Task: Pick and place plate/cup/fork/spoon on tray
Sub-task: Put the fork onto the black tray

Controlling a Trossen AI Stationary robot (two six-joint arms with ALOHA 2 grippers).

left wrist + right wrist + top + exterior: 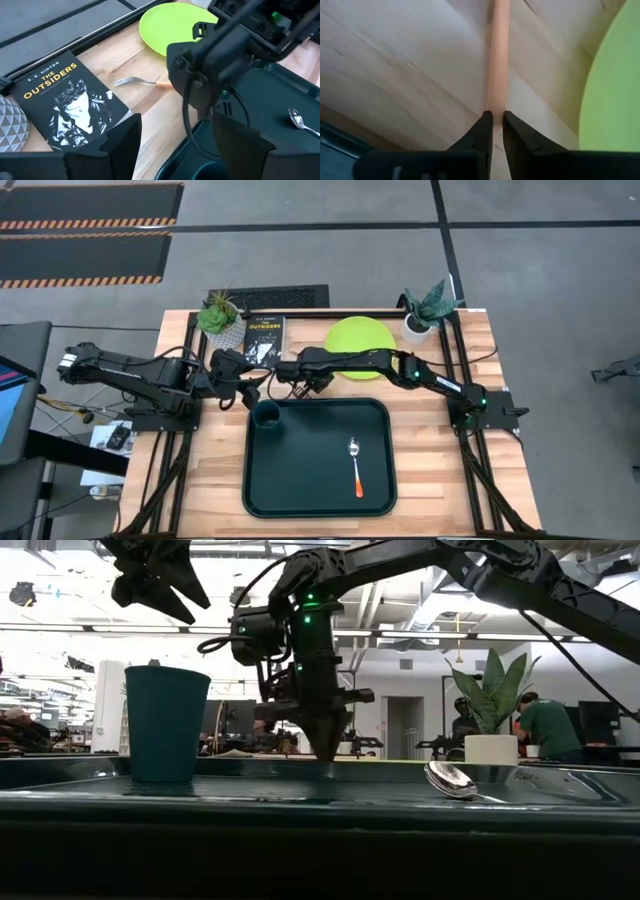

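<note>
The dark green tray (330,490) lies at the near middle of the table. The cup (266,414) stands upright in its far-left corner and the spoon (355,465) lies on its floor at the right. The lime-green plate (358,335) lies on the table beyond the tray. The fork (131,81) lies on the wood between the book and the plate. My right gripper (495,125) points down at the fork's handle, just opening above it. My left gripper (155,580) is open and empty above the cup. My right gripper has its two fingertips above the fork's yellow-orange handle (498,100), near the handle's free end. The fingers come from above, pointing down. The fork lies flat on the table.
A black book (263,338) lies left of the fork. Potted plants stand at the far left (218,312) and far right (428,308) corners. The right arm (225,55) reaches across in front of my left gripper. Bare tray floor lies between cup and spoon.
</note>
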